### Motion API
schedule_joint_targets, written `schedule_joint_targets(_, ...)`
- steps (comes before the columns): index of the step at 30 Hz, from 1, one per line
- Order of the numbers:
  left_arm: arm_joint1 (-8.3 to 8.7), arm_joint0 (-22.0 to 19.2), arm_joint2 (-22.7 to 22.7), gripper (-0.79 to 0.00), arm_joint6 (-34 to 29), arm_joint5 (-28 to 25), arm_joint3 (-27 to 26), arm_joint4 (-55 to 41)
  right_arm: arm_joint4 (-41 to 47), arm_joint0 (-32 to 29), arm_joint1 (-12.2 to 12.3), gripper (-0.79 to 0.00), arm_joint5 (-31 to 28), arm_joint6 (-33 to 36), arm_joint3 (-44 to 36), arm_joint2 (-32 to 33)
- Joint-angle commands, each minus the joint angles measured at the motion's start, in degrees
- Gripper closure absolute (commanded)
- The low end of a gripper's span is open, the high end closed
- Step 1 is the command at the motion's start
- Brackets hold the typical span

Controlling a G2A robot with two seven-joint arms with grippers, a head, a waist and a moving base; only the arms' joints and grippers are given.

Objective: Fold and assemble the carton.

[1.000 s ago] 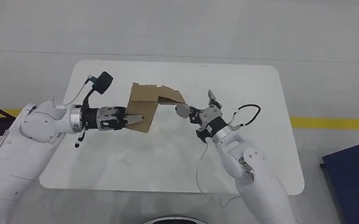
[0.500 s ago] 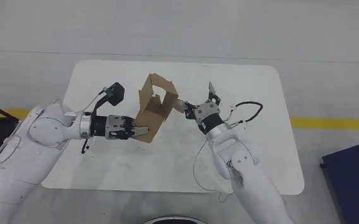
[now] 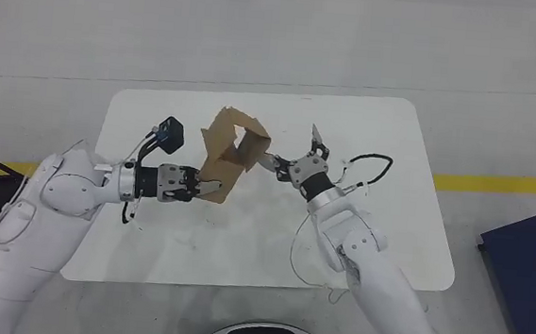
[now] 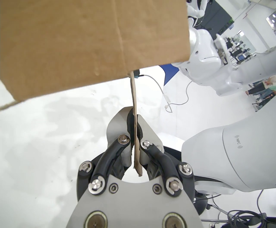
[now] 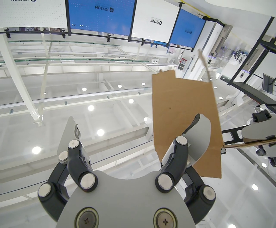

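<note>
The brown carton (image 3: pixel 233 150) hangs over the middle of the white table (image 3: pixel 389 195), opened into a tilted tube. My left gripper (image 3: pixel 211 189) is shut on the carton's lower flap; in the left wrist view the flap's edge (image 4: pixel 135 133) runs between the pads of this gripper (image 4: pixel 134 127), under the carton's broad panel (image 4: pixel 86 43). My right gripper (image 3: pixel 290 148) stands open on the carton's other side. In the right wrist view, one finger of that open gripper (image 5: pixel 135 121) lies against a carton panel (image 5: pixel 185 103) and the other finger is free.
A thin white cable (image 3: pixel 301 255) hangs from the right arm down onto the table. A yellow floor line (image 3: pixel 503 184) and a dark blue object (image 3: pixel 525 272) lie beyond the table's right edge. Bare table surface lies in front of the carton.
The carton has gone from nearly flat to opened into a tube. The left gripper moved slightly down; the right gripper moved slightly up.
</note>
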Motion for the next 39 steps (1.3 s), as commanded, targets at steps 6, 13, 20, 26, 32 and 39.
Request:
schedule_joint_targets(6,-0.51,0.3,-3.2,0.0,12.8,-5.4,-1.0,15.2,8.3,-2.9,0.1,-0.785,1.5,3.2,-1.4,4.6)
schedule_joint_targets(13,-1.18,1.1,-4.6,0.0,23.7,-9.3,-2.6,28.8,20.8,-6.6,0.4,-0.785,5.6,4.7,0.6,11.7)
schedule_joint_targets(20,-1.2,0.9,-4.5,0.0,26.4,-10.8,-4.1,30.4,22.8,-3.9,0.2,-0.785,12.0,-1.7,8.1,8.9)
schedule_joint_targets(26,-0.72,0.2,-2.3,0.0,21.9,-11.0,-5.6,30.6,20.2,0.3,-0.7,-0.785,11.1,-0.8,10.6,4.3)
schedule_joint_targets(32,0.14,-1.1,-0.3,0.0,17.4,-11.0,-5.4,31.6,18.3,1.4,-1.0,-0.785,9.8,3.0,8.5,4.7)
schedule_joint_targets(39,0.83,-1.6,0.4,0.0,17.0,-11.0,-4.4,36.4,14.8,0.1,-1.0,-0.785,7.8,5.4,4.8,5.3)
